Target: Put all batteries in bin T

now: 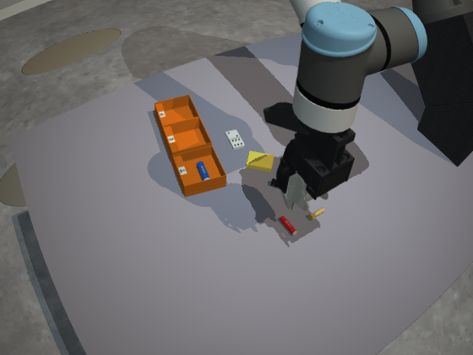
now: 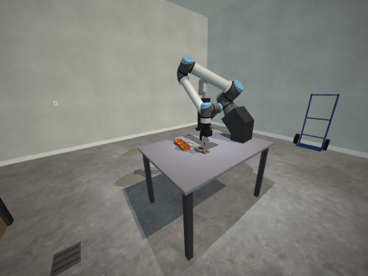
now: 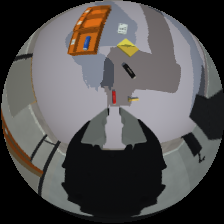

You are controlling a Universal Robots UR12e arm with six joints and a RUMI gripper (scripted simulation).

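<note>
An orange bin (image 1: 203, 188) (image 2: 181, 144) (image 3: 75, 49) with three compartments lies on the grey table (image 1: 127, 262). Its nearest compartment, marked T, holds a blue battery (image 1: 203, 171) (image 3: 87, 41). A red battery (image 1: 288, 225) (image 3: 114, 96) lies on the table just in front of my gripper (image 1: 296, 204) (image 3: 114, 113) (image 2: 204, 141). The gripper hangs a little above the table, with its fingers nearly together and nothing between them. A black battery (image 3: 128, 69) shows in the wrist view between the red battery and a yellow block; in the top view the gripper mostly hides it.
A small yellow peg (image 1: 316, 214) (image 3: 133, 99) lies right of the red battery. A yellow block (image 1: 260, 161) (image 3: 127, 48) and a white domino (image 1: 235, 139) (image 3: 123, 28) lie between the bin and the gripper. The arm's dark base (image 1: 448, 84) stands at the back right.
</note>
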